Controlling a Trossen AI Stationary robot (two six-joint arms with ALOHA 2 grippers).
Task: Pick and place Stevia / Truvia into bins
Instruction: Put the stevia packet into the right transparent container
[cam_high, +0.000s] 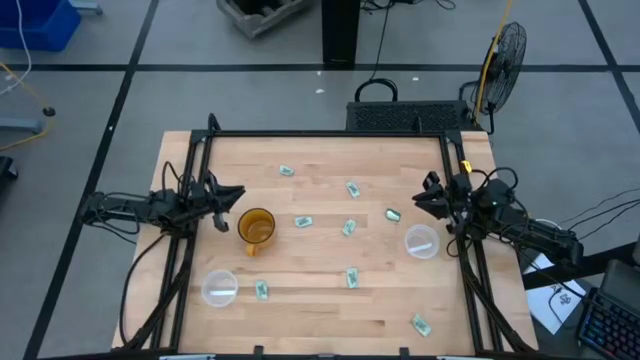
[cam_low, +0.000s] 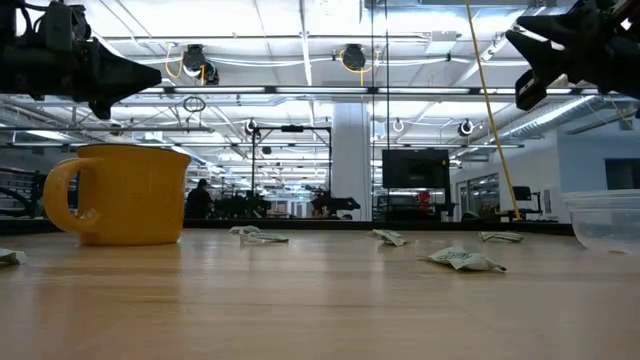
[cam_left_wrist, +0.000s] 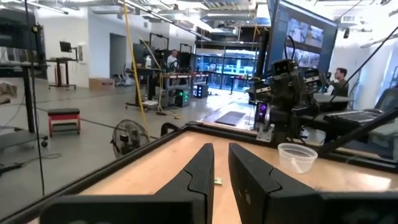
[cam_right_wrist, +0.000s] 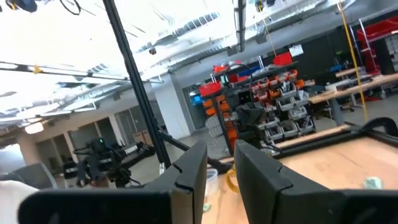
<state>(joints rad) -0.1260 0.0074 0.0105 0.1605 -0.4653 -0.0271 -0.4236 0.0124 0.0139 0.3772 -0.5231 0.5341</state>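
Several small pale green and white sachets lie flat and scattered on the wooden table, among them one (cam_high: 304, 222) beside the amber cup, one (cam_high: 393, 214) near my right gripper and one (cam_high: 262, 291) by the near-left bin. One clear plastic bin (cam_high: 219, 288) stands near the table's near-left part. The other bin (cam_high: 422, 241) stands on the right and shows in the low view (cam_low: 605, 220). My left gripper (cam_high: 232, 200) hovers open above the table's left side, beside the amber cup. My right gripper (cam_high: 424, 199) hovers open over the right side, just beyond the right bin.
An amber mug (cam_high: 256, 228) stands upright left of centre, close to my left gripper, handle toward the near edge. A black frame (cam_high: 330, 133) runs along the table's far and side edges. Bare wood (cam_high: 330, 320) lies along the near edge between the sachets.
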